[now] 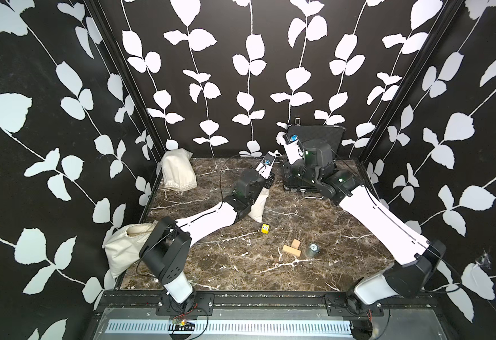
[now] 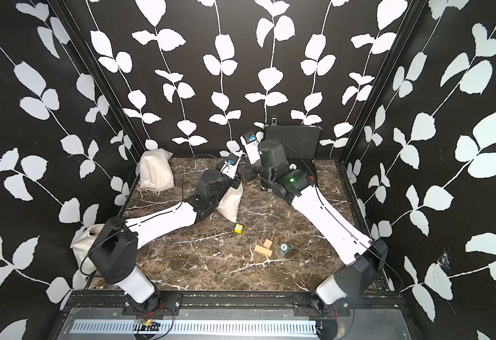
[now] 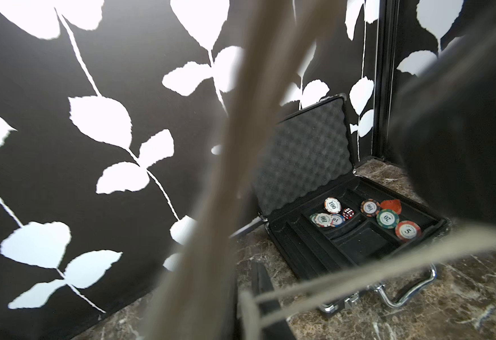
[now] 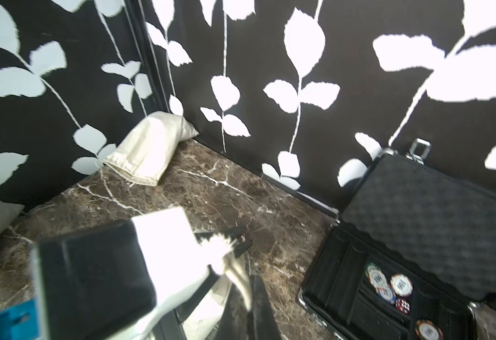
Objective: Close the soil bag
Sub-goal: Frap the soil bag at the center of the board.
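Centre of table (image 1: 241,273), a little to the back: soil bag (image 1: 258,207), tucked under wrist of left arm (image 1: 211,217). Back left corner: second bag (image 1: 179,172). Front left edge: third bag (image 1: 121,250), against left wall (image 1: 64,206), partly hidden by the same arm's elbow. Back right: open case (image 1: 329,134), lid upright against back wall (image 1: 226,88), tray flat on the table, right arm (image 1: 373,215) stretched above the tray; in its compartments, chips (image 3: 388,219) and a small die (image 3: 348,213). Just before the soil bag: loose die (image 1: 265,228). Farther forward and right: two blocks (image 1: 292,248), side by side; just right of them, small round container (image 1: 312,249).
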`<state>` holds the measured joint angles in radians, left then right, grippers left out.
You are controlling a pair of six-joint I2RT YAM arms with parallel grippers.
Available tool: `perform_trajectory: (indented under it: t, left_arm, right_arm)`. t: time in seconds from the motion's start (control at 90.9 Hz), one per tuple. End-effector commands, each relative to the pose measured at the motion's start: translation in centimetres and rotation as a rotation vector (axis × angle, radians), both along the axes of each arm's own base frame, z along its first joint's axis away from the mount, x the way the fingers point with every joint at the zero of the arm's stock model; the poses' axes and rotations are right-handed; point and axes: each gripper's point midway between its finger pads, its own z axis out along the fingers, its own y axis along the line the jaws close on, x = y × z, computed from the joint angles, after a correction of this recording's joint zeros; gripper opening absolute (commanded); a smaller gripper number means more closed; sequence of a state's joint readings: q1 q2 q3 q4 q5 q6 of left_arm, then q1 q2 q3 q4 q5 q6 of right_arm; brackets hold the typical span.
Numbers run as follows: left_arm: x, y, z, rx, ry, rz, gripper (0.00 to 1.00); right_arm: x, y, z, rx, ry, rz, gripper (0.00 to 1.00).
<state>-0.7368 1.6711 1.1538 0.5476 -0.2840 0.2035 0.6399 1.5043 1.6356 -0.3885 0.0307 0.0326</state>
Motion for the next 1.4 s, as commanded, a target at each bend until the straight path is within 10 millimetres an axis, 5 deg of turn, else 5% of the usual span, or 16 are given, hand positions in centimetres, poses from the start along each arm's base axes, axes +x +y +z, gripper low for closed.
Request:
perform_trajectory:
  t: [0.0, 0.341, 0.627, 0.759, 0.88, 0.946, 1.056, 1.21, 1.386]
  left_arm:
    - [1.7, 13.3, -16.7, 0.394, 0.401, 0.488, 0.12]
    - [0.7, 14.6, -22.0, 0.431, 0.530, 0.518, 0.21]
    - [-0.2, 17.9, -23.7, 0.431, 0.622, 0.581, 0.21]
    - [-0.5, 19.1, -22.8, 0.356, 0.608, 0.579, 0.21]
    - [-0.5, 16.7, -22.0, 0.335, 0.574, 0.432, 0.31]
    - [-0.7, 15.2, -20.8, 0.295, 0.527, 0.350, 0.46]
    - [-1.4, 11.5, -15.9, 0.181, 0.390, 0.173, 0.67]
    - [-4.0, 6.7, -8.9, 0.161, 0.196, 0.011, 0.75]
    - [-5.4, 5.5, -1.2, 0.029, 0.024, -0.047, 0.81]
  right_arm:
    - [-5.1, -9.5, 18.1, 0.286, -0.430, -0.203, 0.00]
    - [-5.4, -13.2, 17.4, 0.280, -0.421, -0.284, 0.00]
    - [-4.9, -14.8, 16.0, 0.264, -0.400, -0.333, 0.00]
    - [-4.1, -13.4, 14.4, 0.264, -0.358, -0.280, 0.00]
    - [-2.7, -10.3, 12.4, 0.327, -0.290, -0.160, 0.00]
    - [-2.1, -8.5, 11.5, 0.375, -0.248, -0.095, 0.00]
    - [-1.4, -5.8, 10.8, 0.414, -0.220, -0.025, 0.00]
    - [-1.2, -2.6, 10.4, 0.398, -0.219, 0.015, 0.00]
    - [-1.4, -0.3, 10.0, 0.378, -0.221, 0.023, 0.00]
